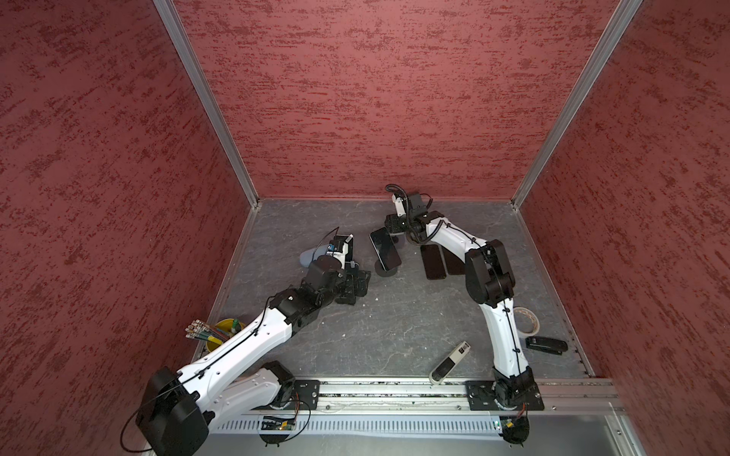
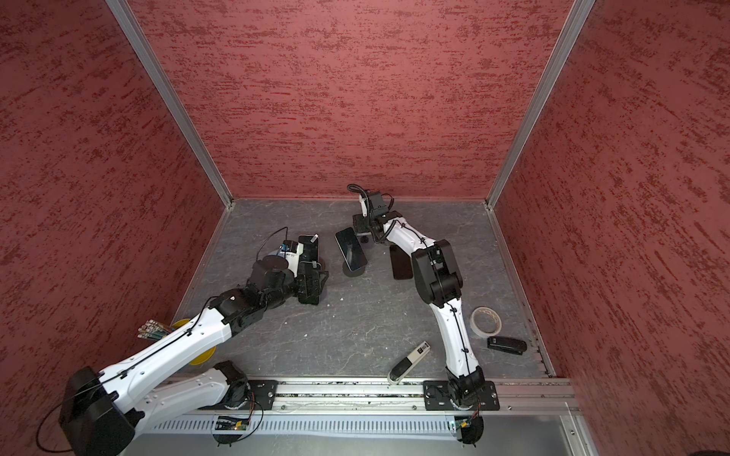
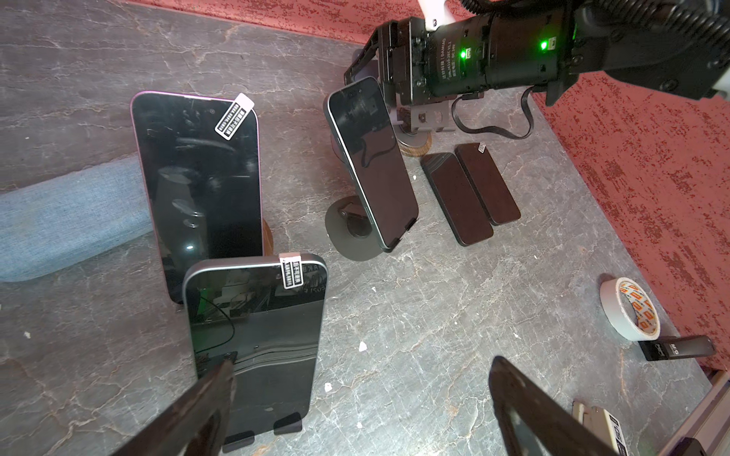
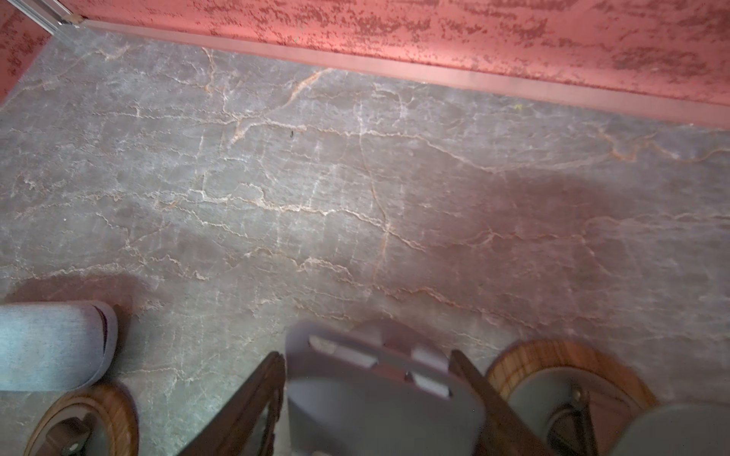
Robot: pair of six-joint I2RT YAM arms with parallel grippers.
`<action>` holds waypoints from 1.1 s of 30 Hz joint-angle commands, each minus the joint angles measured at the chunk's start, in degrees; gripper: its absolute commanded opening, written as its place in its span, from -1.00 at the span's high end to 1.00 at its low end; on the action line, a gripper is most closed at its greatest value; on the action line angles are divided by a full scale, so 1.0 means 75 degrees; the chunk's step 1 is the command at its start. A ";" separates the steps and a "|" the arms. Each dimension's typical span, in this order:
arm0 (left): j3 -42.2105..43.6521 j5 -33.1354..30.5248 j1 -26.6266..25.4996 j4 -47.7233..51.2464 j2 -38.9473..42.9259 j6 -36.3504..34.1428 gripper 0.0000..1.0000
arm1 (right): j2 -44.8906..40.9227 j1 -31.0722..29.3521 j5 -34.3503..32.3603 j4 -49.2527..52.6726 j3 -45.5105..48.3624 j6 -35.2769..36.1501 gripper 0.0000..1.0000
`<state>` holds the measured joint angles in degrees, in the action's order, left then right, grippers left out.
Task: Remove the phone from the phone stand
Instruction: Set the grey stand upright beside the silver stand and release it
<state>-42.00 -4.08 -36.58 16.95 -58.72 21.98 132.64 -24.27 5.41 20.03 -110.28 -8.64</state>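
grey table: tape, stapler

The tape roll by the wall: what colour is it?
White tape roll, orange print inside; left wrist view shows it best.

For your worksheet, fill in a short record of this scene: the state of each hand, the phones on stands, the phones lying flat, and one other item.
left hand: open, close to the silver-edged phone
right hand: fingers either side of an empty grey stand; grip unclear
phones on stands: three, namely the silver-edged phone, the pink-edged phone and the green-edged phone
phones lying flat: two flat phones, side by side
other item: tape roll
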 commanded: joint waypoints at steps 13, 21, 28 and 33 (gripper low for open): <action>-0.0221 0.0063 0.0050 0.0001 -0.0034 -0.0153 -0.99 | -0.0275 0.0037 -0.0342 0.0036 -0.0168 -0.0043 -0.67; -0.0283 0.0062 0.0049 0.0084 0.0036 -0.0142 -0.99 | -0.0630 0.0037 -0.0484 0.0091 -0.0038 -0.0064 -0.74; -0.0305 0.0063 0.0037 0.0183 0.0095 -0.0086 -0.99 | -0.1080 0.0037 -0.0355 0.0002 0.0255 -0.0259 -0.76; -0.0356 -0.0167 0.0037 0.0347 0.0089 0.0022 -0.99 | -0.1461 0.0039 -0.0362 -0.0049 0.0536 -0.0254 -0.78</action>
<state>-42.87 -4.23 -36.49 18.28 -58.57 22.06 124.88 -24.27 3.38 20.23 -107.70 -10.02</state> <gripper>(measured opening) 0.995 0.889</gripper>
